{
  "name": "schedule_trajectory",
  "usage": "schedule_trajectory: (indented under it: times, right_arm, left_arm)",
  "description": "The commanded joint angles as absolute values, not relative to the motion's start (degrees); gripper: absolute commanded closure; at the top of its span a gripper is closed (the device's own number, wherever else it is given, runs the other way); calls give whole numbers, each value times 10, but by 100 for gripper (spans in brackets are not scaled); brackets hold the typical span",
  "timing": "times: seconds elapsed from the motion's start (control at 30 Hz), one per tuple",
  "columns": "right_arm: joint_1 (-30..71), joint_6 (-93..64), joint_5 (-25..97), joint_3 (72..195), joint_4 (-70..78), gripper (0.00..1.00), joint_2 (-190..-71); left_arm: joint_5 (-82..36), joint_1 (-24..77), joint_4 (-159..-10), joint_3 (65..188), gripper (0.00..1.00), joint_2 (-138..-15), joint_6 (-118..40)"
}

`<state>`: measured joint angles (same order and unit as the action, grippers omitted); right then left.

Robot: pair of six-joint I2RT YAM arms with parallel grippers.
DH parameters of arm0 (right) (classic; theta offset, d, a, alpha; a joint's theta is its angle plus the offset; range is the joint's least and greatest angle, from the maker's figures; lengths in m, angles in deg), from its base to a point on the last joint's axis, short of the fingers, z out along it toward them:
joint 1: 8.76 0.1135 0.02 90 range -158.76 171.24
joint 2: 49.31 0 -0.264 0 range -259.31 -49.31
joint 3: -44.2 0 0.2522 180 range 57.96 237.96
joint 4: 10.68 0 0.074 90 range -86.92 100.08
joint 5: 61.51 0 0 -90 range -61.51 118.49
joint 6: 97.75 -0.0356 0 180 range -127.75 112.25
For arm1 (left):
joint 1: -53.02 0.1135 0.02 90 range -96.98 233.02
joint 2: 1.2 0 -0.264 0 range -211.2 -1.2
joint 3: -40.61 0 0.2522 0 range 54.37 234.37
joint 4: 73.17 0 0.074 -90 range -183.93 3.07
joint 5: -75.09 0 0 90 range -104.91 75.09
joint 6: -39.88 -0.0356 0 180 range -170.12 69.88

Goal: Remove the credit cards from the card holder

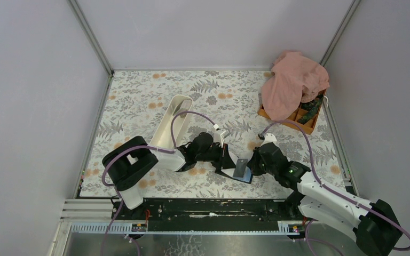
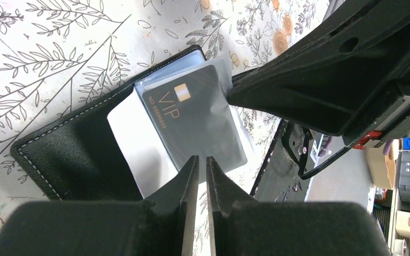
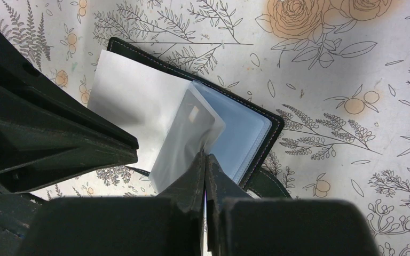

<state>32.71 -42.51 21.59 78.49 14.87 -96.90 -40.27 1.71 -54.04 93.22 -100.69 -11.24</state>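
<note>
The card holder (image 1: 241,168) lies open on the flowered cloth near the front edge, between my two grippers. In the left wrist view its black cover (image 2: 75,154) shows, with a white page (image 2: 139,144) and a clear sleeve holding a dark "VIP" credit card (image 2: 192,117). My left gripper (image 2: 202,160) stands over the sleeve's near edge, jaws almost together with only a thin slit and nothing seen between them. My right gripper (image 3: 205,158) is shut on the edge of the clear sleeve (image 3: 184,136) and lifts it off the bluish inner face (image 3: 243,130).
A long white tray (image 1: 171,125) stands behind the left arm. An orange compartment box (image 1: 301,118) at the back right is half covered by a pink cloth (image 1: 293,80). The black front rail (image 1: 208,205) runs just in front of the card holder.
</note>
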Motion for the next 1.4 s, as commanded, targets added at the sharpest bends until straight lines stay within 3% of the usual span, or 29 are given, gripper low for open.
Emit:
schedule_trajectory:
  times: [0.0,0.3,0.4,0.8,1.23,1.37]
  right_arm:
    - [328,-407,209,813,167,100,-959]
    - [328,-417,209,797,168,100,-965]
    - [328,-416,213,797,158,87,-971]
    - [328,-401,263,808,112,71,-1034]
    - [328,-400,272,810,78,71,-1056]
    - [328,-413,267,806,79,78,-1034]
  left_arm:
    - [-411,21,-508,923,84,-997,-116]
    - [-419,21,-499,921,84,-1004,-114]
    - [-421,21,-496,922,84,-1009,-113]
    - [-423,21,-476,916,85,-1058,-101]
    - [-409,21,-479,907,85,-1083,-102]
    - [-404,21,-486,909,85,-1083,-106]
